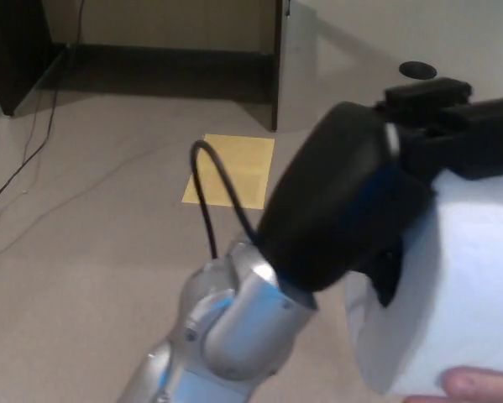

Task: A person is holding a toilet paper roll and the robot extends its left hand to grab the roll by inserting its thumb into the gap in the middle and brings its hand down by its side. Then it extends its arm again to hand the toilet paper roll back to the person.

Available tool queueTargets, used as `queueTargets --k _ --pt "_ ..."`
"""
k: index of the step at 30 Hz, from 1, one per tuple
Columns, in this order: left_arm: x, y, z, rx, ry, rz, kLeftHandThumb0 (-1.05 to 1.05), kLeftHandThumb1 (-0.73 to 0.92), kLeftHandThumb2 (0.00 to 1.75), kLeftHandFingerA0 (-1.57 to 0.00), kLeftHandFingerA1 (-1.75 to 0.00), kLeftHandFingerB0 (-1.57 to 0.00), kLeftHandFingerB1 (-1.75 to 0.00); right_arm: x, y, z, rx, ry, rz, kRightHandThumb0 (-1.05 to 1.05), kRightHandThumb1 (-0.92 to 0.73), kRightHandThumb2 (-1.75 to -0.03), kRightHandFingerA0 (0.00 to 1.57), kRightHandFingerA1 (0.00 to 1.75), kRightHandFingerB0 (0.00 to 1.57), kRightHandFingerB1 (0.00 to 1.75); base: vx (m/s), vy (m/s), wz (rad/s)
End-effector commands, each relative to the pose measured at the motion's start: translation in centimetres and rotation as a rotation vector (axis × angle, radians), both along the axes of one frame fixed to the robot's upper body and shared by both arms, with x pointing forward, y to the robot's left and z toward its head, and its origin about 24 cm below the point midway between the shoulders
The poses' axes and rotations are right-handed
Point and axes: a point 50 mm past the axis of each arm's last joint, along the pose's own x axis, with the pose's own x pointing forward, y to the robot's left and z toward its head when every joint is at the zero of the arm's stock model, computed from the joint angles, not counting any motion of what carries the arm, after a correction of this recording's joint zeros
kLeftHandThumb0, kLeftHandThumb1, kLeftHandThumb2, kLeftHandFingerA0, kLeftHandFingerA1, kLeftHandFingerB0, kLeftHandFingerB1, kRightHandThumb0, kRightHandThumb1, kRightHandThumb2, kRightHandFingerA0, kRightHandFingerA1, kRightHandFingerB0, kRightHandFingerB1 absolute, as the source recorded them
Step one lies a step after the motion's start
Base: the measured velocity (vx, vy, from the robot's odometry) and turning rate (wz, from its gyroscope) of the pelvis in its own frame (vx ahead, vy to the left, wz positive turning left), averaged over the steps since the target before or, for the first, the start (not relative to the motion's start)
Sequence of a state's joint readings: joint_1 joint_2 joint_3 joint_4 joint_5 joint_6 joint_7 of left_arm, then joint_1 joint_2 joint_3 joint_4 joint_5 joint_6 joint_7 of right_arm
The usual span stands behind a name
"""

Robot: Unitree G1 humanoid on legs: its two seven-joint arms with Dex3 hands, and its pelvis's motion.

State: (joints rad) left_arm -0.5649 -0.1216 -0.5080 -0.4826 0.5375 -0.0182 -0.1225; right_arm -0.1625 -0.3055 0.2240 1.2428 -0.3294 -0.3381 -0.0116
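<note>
- The robot's left hand (377, 180), black with a glossy rounded back and a strip of blue along its edge, is stretched out to the right side of the scene, near the camera.
- Its thick black fingers (453, 126) lie across the top of the white toilet paper roll (453, 285), and the hand is clamped on the roll; the thumb is hidden behind the palm, so whether it sits in the roll's middle gap cannot be told.
- The roll fills the near right corner, below and to the right of the hand, with its right side cut off by the picture's edge.
- A person's fingertip (478, 384), blurred, shows at the near edge and seems to touch the roll's underside.
- The silver metal forearm (226, 323) rises from the near edge at centre to the wrist, with a thin black cable (207, 189) looping up from it on the left.
- A yellow rectangular sheet (234, 168) lies flat on the grey carpeted floor (75, 252), farther off, partly hidden by the hand.
- A dark desk frame (16, 50) stands at the far left, with thin cords (33, 151) trailing over the floor beside it.
- A round black disc lies on the floor at the far right.
</note>
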Motion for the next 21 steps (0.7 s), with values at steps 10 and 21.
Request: queueTargets --k 10,21 --pt "-0.2 0.4 -1.2 0.113 0.134 0.146 -0.58 0.40 0.70 -0.16 -0.43 -0.06 -0.22 0.3 0.5 0.0 -0.017 0.020 0.059 -0.37 -0.67 -0.60 0.80 0.62 0.57 0.42 0.00 0.000 0.00" --pt "1.6 3.8 0.0 0.211 0.209 0.181 -0.72 0.42 0.82 0.00 -0.06 0.00 0.00 2.3 1.0 0.7 -0.002 -0.024 0.052 -0.36 -0.66 -0.60 0.77 0.60 0.57 0.42 0.00 0.000 0.00"
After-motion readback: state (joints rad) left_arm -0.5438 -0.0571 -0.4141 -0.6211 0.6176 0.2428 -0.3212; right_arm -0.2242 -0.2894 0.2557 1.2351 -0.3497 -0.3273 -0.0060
